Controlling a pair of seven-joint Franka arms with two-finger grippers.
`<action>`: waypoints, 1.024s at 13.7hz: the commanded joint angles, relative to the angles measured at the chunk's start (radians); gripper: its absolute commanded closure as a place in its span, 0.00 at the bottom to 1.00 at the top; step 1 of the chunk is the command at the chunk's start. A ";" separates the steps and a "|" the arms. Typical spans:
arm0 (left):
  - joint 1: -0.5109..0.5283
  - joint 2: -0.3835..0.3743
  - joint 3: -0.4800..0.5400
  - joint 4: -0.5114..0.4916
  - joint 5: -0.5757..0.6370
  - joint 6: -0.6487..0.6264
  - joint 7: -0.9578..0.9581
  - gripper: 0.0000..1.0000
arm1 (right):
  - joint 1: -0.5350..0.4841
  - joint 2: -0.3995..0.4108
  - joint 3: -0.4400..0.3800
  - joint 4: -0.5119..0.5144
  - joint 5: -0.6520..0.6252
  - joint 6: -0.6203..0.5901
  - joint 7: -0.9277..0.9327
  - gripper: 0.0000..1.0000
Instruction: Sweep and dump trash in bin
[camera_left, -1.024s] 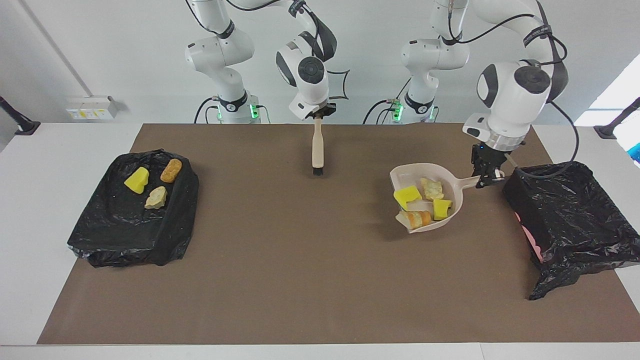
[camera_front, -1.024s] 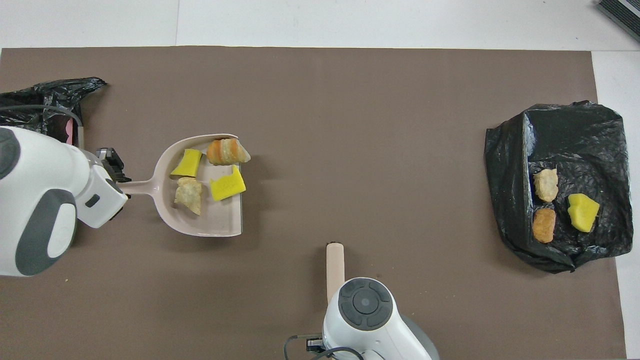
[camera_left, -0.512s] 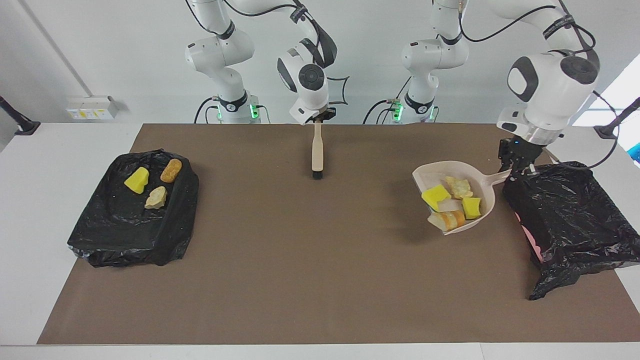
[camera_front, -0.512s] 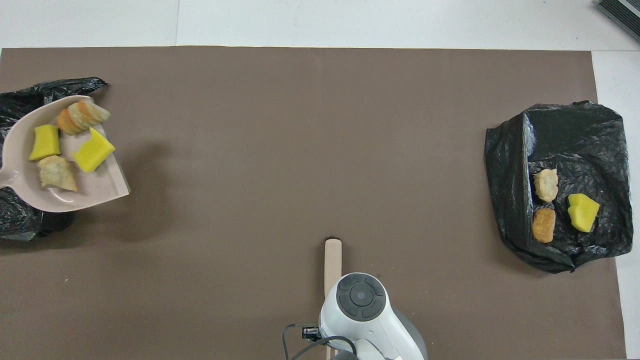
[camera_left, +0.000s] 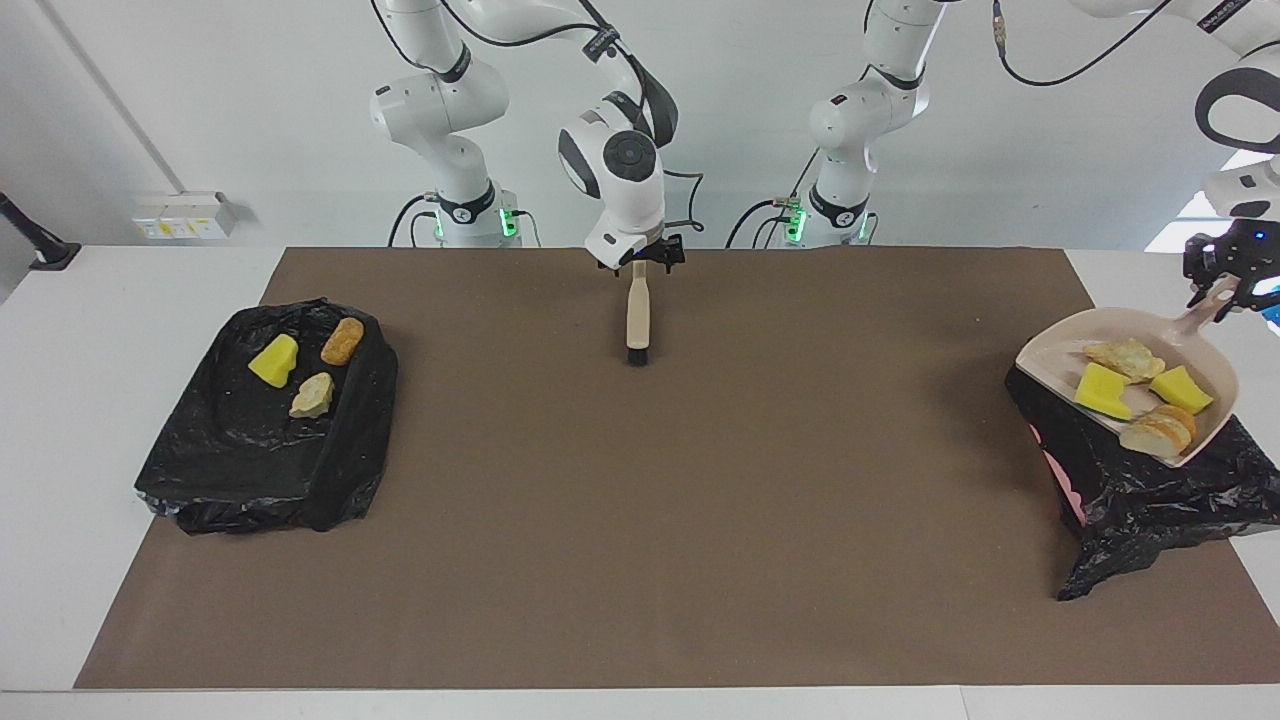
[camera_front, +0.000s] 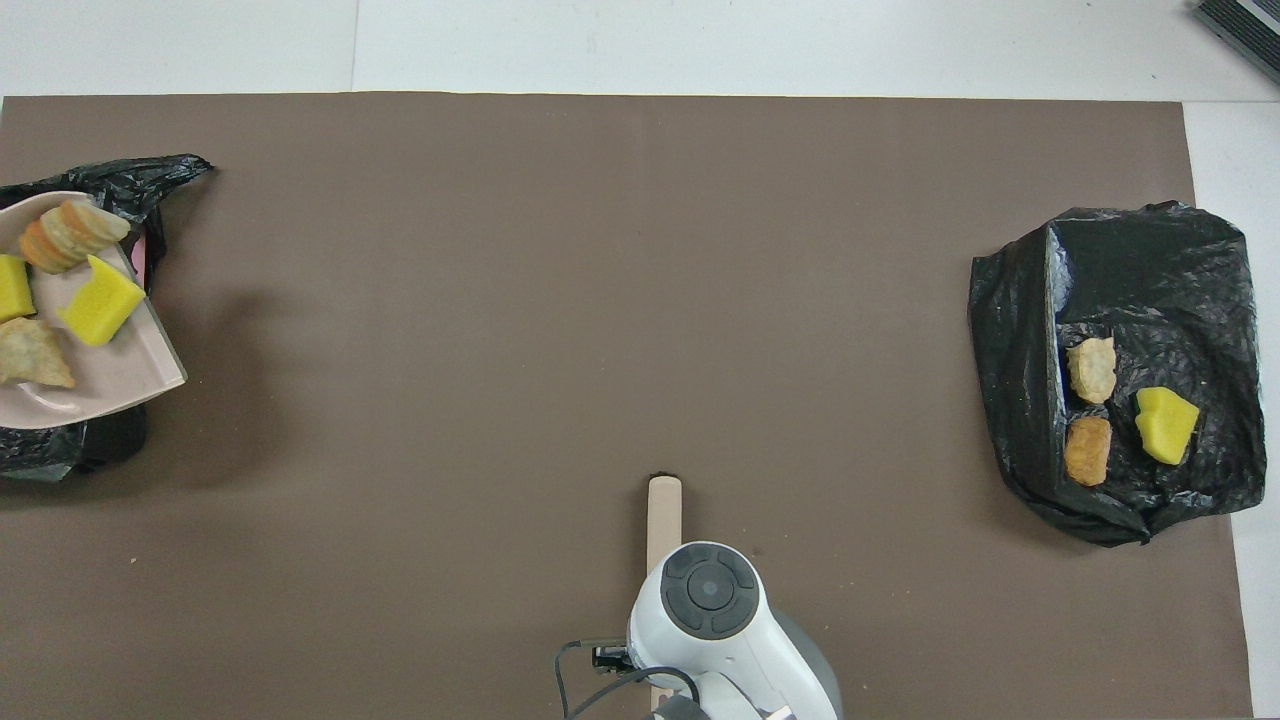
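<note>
My left gripper (camera_left: 1225, 285) is shut on the handle of the beige dustpan (camera_left: 1050, 352) and holds it tilted in the air over the black-bagged bin (camera_left: 1150, 485) at the left arm's end. The pan carries several scraps of trash: two yellow sponge chunks (camera_left: 1102, 389), a sliced bread lump (camera_left: 1158, 430) and a tan lump (camera_left: 1122, 357). The pan (camera_front: 110, 372) and bin (camera_front: 155, 175) also show in the overhead view; the left gripper is out of that view. My right gripper (camera_left: 637, 268) is wide open around the beige brush (camera_left: 636, 315), upright with its bristles at the mat.
A second black-bagged low container (camera_left: 250, 460) sits at the right arm's end. On it lie a yellow chunk (camera_left: 274, 361), an orange-brown lump (camera_left: 343, 340) and a tan lump (camera_left: 312, 394). A brown mat (camera_left: 640, 520) covers the table.
The left gripper has lifted the loaded dustpan off the mat and carried it toward the left arm's end, over the bin. The right gripper has opened, and the brush has stayed nearly still.
</note>
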 joint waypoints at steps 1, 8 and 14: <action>0.025 0.088 -0.013 0.119 0.131 0.022 0.029 1.00 | -0.120 0.018 0.007 0.084 -0.093 -0.008 -0.054 0.00; -0.038 0.111 -0.016 0.124 0.552 0.036 0.019 1.00 | -0.337 0.007 0.007 0.291 -0.289 -0.183 -0.108 0.00; -0.110 0.100 -0.016 0.144 0.792 -0.085 0.021 1.00 | -0.346 -0.016 -0.181 0.460 -0.283 -0.405 -0.368 0.00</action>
